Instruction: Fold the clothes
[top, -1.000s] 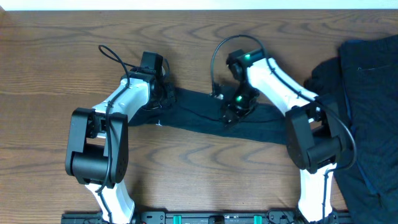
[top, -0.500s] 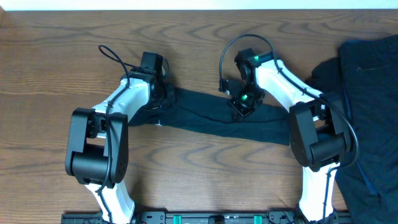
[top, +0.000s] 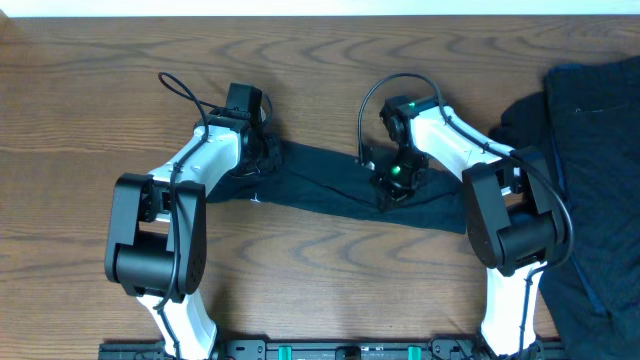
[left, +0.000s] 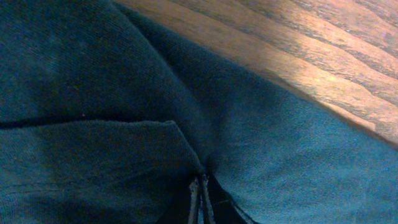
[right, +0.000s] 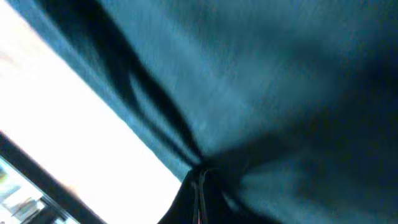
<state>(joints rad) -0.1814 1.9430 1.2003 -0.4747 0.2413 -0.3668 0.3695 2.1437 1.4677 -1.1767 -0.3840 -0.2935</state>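
Nearest the robot, the left arm (top: 195, 165), white with a big black joint, is reaching away over the brown wooden table (top: 320, 290). The right arm (top: 450, 130), also white and black, is reaching away too and bending in toward the middle.

Between the 2 arms, a long dark navy soft fabric garment (top: 320, 185) is lying on the table. It is stretching like a wide band from the left claw, and its right end is going under the right arm's joint.

The left claw (top: 262, 152) is sitting on the left end of the garment. In the left wrist view, the left claw (left: 200, 194) is pinching the garment (left: 124, 93) tight, and folds are running into the fingertips. A strip of table (left: 311, 56) is showing past the cloth.

The right claw (top: 393, 188) is pressing down on the middle of the garment, with a green light glowing on it. In the right wrist view, the right claw (right: 199, 180) is closing on a bunch of the garment (right: 280, 81), and creases are running into the tips. The left side of that view is glaring too white to tell what is there.

On the right side of the table, a heap of dark navy soft clothes (top: 595, 150) is lying beside the right arm and running off the picture's edge.

Farther away, a black cable (top: 180, 90) is looping above the left arm, and another black cable (top: 375, 90) is looping above the right arm.
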